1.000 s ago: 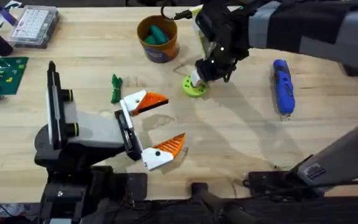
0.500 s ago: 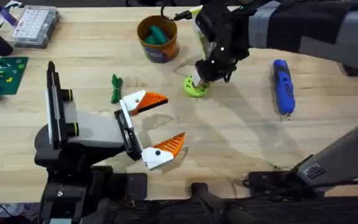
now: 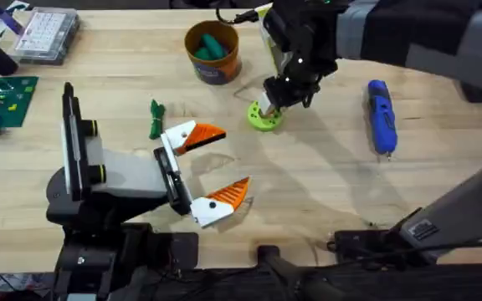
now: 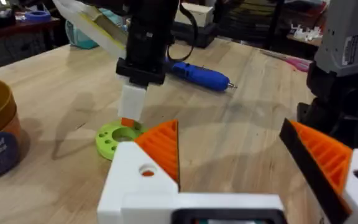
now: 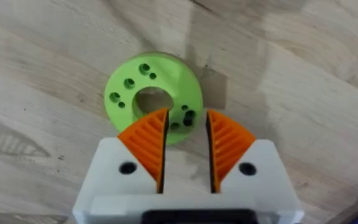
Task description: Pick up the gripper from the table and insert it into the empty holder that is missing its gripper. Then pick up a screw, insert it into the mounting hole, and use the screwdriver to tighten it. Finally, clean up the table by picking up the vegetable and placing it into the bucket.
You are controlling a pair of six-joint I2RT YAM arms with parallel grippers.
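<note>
1. Barely any change is seen over the last second: the right gripper (image 3: 268, 105) has stayed in place and is kept low over the ring (image 3: 264, 119). The ring, screwdriver (image 3: 381, 115) and vegetable (image 3: 155, 119) are unmoved.
2. Right pads (image 5: 151, 140) are part open with a clear gap left. Nothing is seen between them, so a held screw cannot be confirmed. Tips are placed at the ring's far right rim, by its centre hole.
3. Judged: fine alignment at the ring is under way, and tightening and cleanup are not yet done.
4. The left gripper (image 3: 228, 160) is spread wide and empty, parked well above the table just beside the vegetable.
5. The screwdriver is laid flat on the table (image 3: 325, 184), to the right of the ring and well apart from it.
6. The bucket (image 3: 213, 52) is set near the far edge, with teal pieces inside. The vegetable is still outside it.
7. Room: open wood is left between ring and screwdriver and across the near middle. The bucket sits close behind the ring, and the left fingers crowd the vegetable.
</note>
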